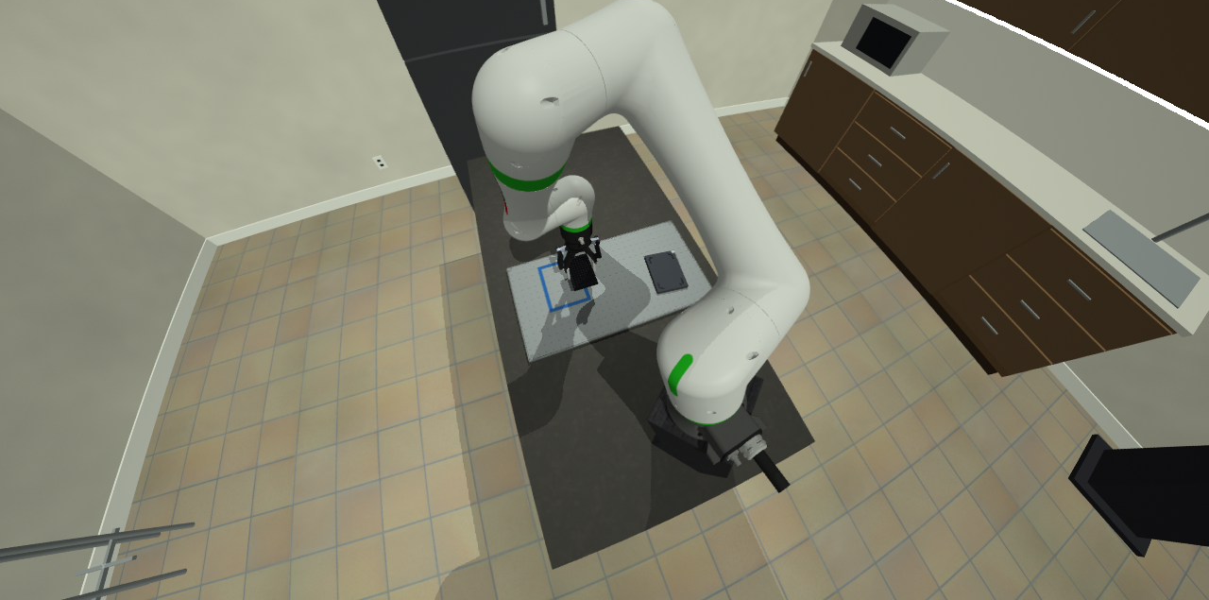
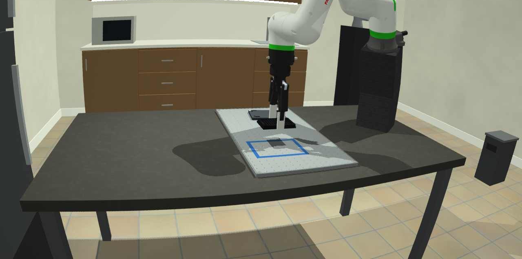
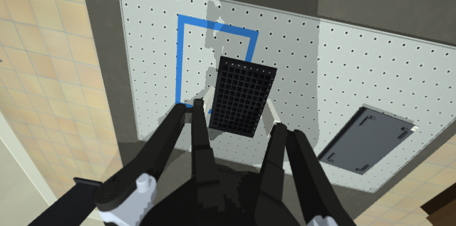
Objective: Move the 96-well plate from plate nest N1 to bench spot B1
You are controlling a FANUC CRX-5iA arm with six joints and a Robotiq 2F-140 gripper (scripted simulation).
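Note:
My gripper (image 3: 239, 99) is shut on the black 96-well plate (image 3: 243, 96), gripping its long sides, wells up. It holds the plate in the air above the white perforated deck (image 2: 284, 140), as the side view shows (image 2: 275, 122). The plate overlaps the right edge of the blue taped outline B1 (image 3: 214, 60) in the wrist view; the outline also shows in the side view (image 2: 277, 148) and from above (image 1: 559, 284). The grey plate nest N1 (image 3: 367, 140) lies empty on the deck to the right, also seen from above (image 1: 665, 270).
The deck lies on a dark table (image 2: 146, 155). The arm's dark pedestal (image 2: 377, 85) stands at the table's far right. A small dark bin (image 2: 495, 157) stands on the floor beyond the table.

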